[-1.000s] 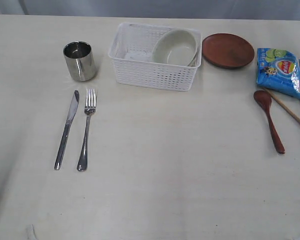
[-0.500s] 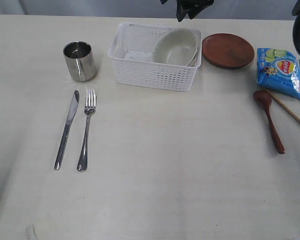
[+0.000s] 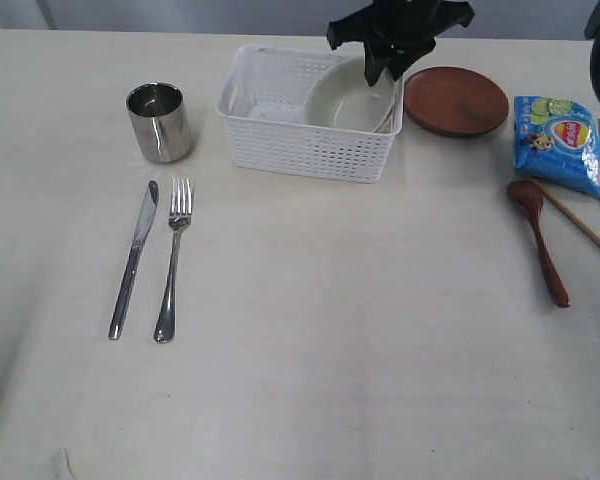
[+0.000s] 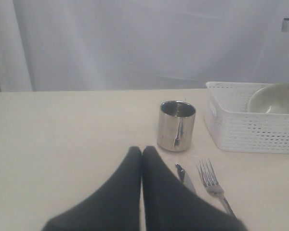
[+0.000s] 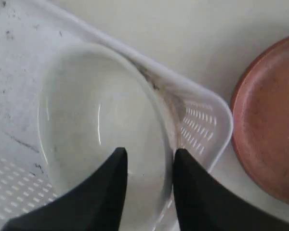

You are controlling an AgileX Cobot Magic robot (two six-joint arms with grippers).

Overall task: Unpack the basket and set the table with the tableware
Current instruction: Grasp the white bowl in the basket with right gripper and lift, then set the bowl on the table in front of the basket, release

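The white basket [image 3: 300, 150] stands at the back of the table [image 3: 330, 330] with the off-white bowl [image 3: 340, 100] leaning in its right end. My right gripper [image 3: 383, 72] is partly open at the rim of that bowl. In the right wrist view the right gripper [image 5: 149, 155] has one finger over the inside of the bowl [image 5: 91, 110] and the other at its rim, by the wall of the basket [image 5: 202, 120]. My left gripper [image 4: 142, 150] is shut and empty, high over the table, facing the knife [image 4: 185, 175], the fork [image 4: 211, 180] and the steel cup [image 4: 177, 125].
The knife [image 3: 133, 258] and fork [image 3: 172, 258] lie side by side below the cup [image 3: 160, 122]. The brown plate [image 3: 456, 100] sits right of the basket. A blue chip bag [image 3: 562, 142], the wooden spoon [image 3: 540, 240] and chopsticks [image 3: 580, 225] lie at the right edge.
My right arm has come in from the back edge and moved down over the bowl in the basket. Nothing on the table has moved.
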